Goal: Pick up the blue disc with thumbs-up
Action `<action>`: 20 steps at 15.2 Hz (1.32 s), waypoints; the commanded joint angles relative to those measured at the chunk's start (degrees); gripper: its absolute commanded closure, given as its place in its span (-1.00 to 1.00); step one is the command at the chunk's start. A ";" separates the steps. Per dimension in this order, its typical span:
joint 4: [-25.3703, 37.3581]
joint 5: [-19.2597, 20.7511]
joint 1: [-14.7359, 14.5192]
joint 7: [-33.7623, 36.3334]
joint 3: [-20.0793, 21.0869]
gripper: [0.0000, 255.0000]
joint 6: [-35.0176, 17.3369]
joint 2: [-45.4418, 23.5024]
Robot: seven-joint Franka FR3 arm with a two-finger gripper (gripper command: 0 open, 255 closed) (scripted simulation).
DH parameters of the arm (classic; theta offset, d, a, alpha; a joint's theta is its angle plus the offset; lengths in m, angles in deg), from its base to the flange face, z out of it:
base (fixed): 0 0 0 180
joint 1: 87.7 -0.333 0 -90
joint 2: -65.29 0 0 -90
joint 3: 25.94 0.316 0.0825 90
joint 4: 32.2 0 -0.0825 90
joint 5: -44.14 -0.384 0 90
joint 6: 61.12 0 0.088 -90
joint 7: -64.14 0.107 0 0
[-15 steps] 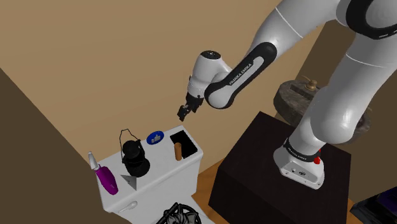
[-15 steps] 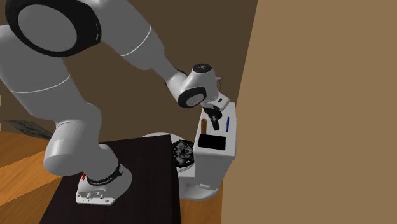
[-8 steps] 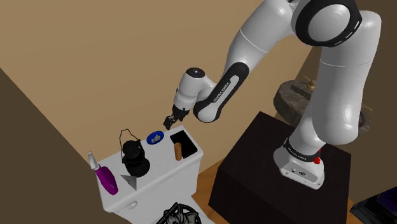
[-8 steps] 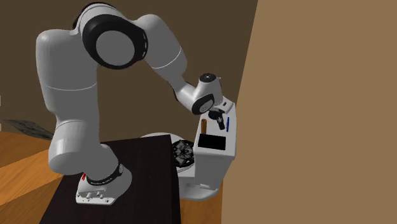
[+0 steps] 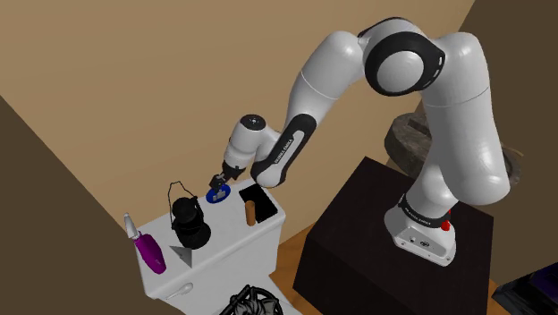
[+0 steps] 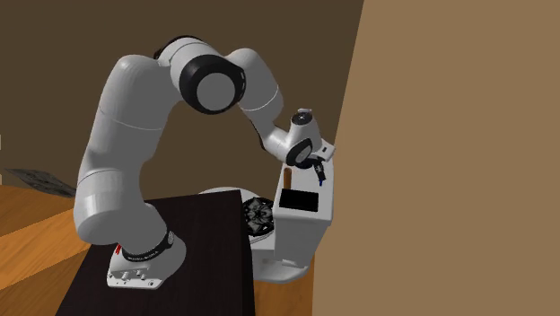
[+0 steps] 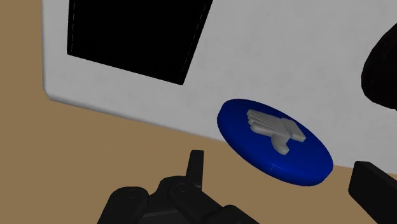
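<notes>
The blue disc with a grey raised thumbs-up stands upright on the white toilet tank lid, near the lid's edge by the tan wall. My gripper is open and just above it, one fingertip over the wall side and the other past the disc's far rim. Neither finger touches the disc. In the shoulder view the gripper hangs directly over the disc and partly hides it. In the second exterior view the gripper sits above the tank's top.
On the lid stand a black lantern, a purple bottle, a brown cylinder and a black rectangular patch. The tan wall runs close behind the tank. The dark stand is at the shoulder view's lower right.
The arm has swung down and toward the shoulder view's left, bringing the gripper from above the black patch to just over the blue disc. Nothing on the lid has moved.
</notes>
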 commanded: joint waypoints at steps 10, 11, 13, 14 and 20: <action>3.43 0.13 -1.40 0.60 -1.42 1.00 -3.43 -6.55; 3.41 0.13 -1.40 0.60 -1.42 1.00 -3.43 -6.53; 3.37 0.12 -1.45 0.63 -1.44 1.00 -3.44 -6.50; 3.34 0.13 -1.42 0.61 -1.43 1.00 -3.42 -6.44; 2.71 0.12 -1.12 0.48 -1.13 1.00 -2.62 -5.03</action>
